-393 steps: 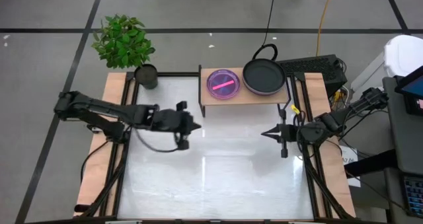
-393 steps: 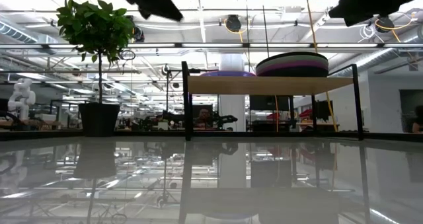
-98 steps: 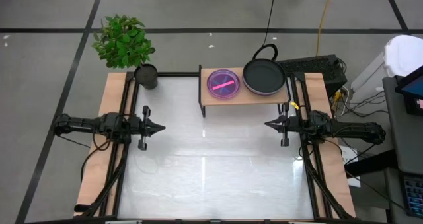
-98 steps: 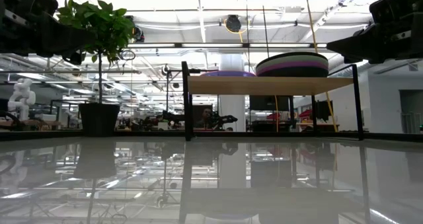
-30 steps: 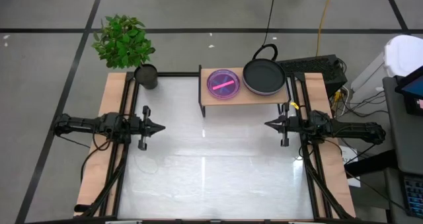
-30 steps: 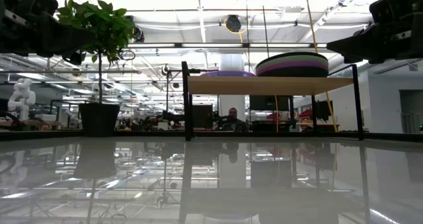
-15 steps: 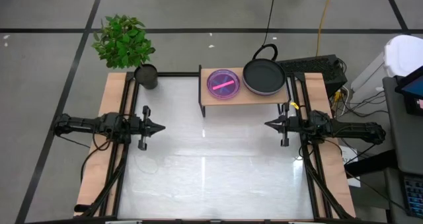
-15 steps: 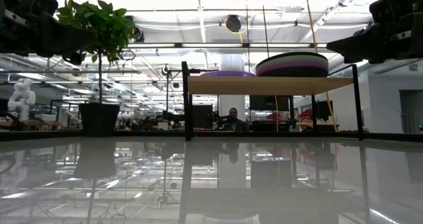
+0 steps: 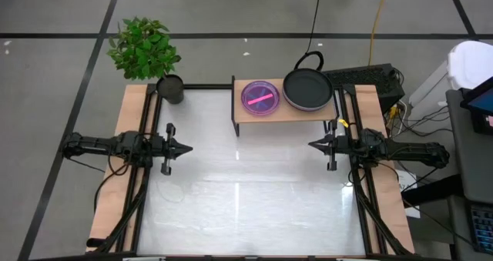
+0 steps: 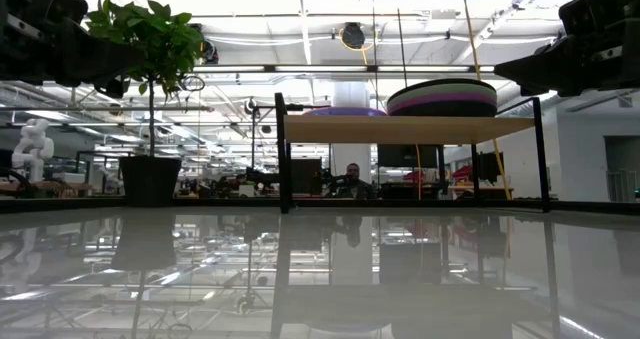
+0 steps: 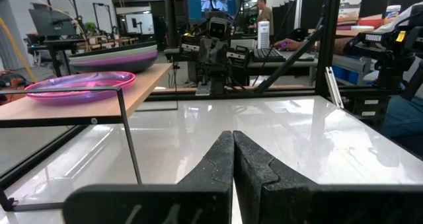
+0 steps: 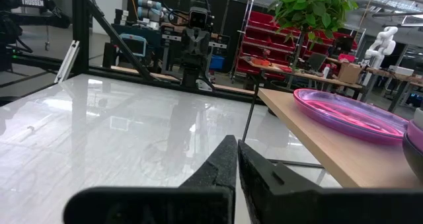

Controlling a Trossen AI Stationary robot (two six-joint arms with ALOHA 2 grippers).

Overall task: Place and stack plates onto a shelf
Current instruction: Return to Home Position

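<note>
The shelf (image 9: 283, 112), a low wood-topped riser on thin black legs, stands at the table's far side. On its left half lies a single purple plate (image 9: 260, 97) (image 11: 79, 87) (image 12: 350, 113). On its right half sits a stack of plates with a dark one on top (image 9: 308, 89) (image 10: 441, 97). My left gripper (image 9: 189, 147) (image 11: 232, 159) is shut and hovers over the table's left edge. My right gripper (image 9: 311, 145) (image 12: 236, 164) is shut and hovers over the right edge. The two point at each other, and neither holds anything.
A potted plant (image 9: 146, 51) stands at the table's far left corner. The glossy white tabletop (image 9: 246, 192) lies between the grippers. Wooden side strips and black frame rails (image 9: 142, 199) run along both sides. A keyboard (image 9: 362, 78) sits beyond the shelf on the right.
</note>
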